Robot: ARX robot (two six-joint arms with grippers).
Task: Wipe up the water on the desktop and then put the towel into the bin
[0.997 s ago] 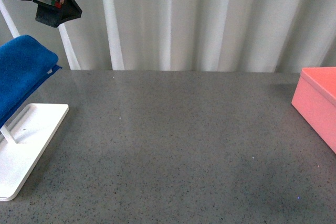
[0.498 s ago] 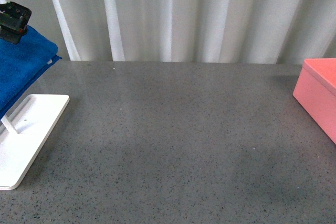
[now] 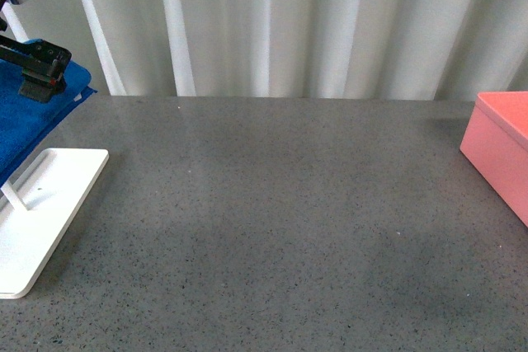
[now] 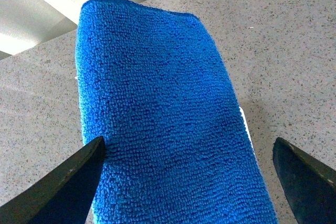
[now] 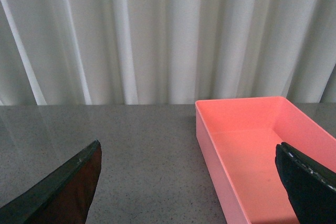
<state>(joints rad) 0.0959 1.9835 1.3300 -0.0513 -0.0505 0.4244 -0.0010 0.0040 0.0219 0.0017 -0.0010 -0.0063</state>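
Towel (image 3: 15, 125), bright blue and fluffy, is showing at the far left edge of the front view, hanging above the white rack base (image 3: 45, 204), which is resting on the speckled grey desktop (image 3: 272, 220). The left gripper (image 3: 37, 73) is hovering at the towel's top edge; from this side it is not possible to tell whether it is touching the cloth. The pink bin (image 3: 502, 150) is sitting at the far right edge, well apart from the towel, with bare desktop lying between them. A pale pleated curtain (image 3: 289, 22) is hanging behind the desk.

In the left wrist view, the towel (image 4: 157, 119) is filling the middle of the picture, draped thick over its support. The left gripper (image 4: 187, 141) is holding its dark fingers (image 4: 58, 192) spread wide, one on either side of the cloth, pinching nothing. Desktop (image 4: 283, 51) is showing around the towel.

In the right wrist view, the right gripper (image 5: 187, 144) is hanging over the desktop (image 5: 131, 145) with its fingers (image 5: 63, 187) spread wide apart and gripping nothing. The bin (image 5: 241, 109) is standing upright beneath one finger, its pink inside showing.
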